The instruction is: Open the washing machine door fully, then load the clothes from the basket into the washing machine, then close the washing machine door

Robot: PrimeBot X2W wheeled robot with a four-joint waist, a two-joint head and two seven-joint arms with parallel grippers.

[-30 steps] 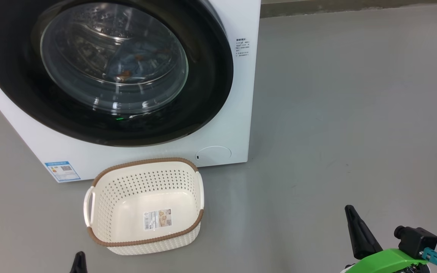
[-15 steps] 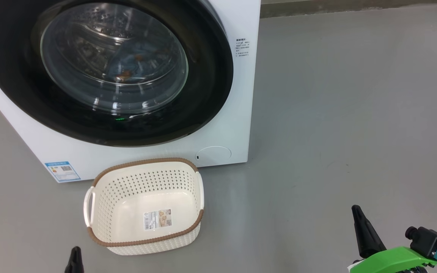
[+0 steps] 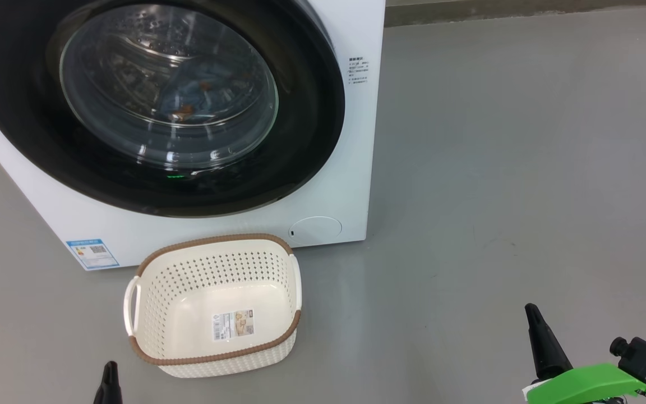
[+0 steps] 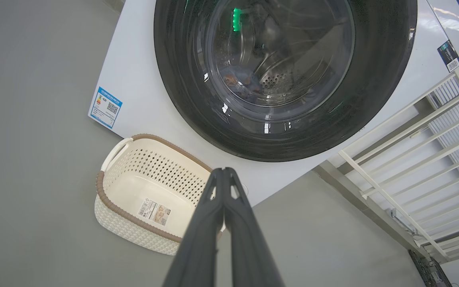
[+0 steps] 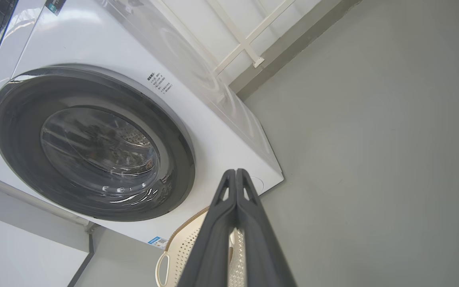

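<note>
Judged past the closing step, with door (image 3: 312, 112) shut flush on machine (image 3: 356, 168), clothes (image 3: 199, 98) inside and seen through it, basket (image 3: 213, 240) empty on floor (image 3: 497, 168) just before machine, left gripper (image 3: 110, 370) and right gripper (image 3: 533, 314) both clenched on nothing, low and well clear of door; next, probably only backing off over bare floor at right, minding basket rim near left gripper.

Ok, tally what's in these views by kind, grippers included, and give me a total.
washing machine: 1
washing machine door: 1, closed
basket: 1, no clothes in it
clothes: 1 bundle, in the drum behind the glass
grippers: 2, the left gripper and the right gripper, both shut
Total: 6
</note>
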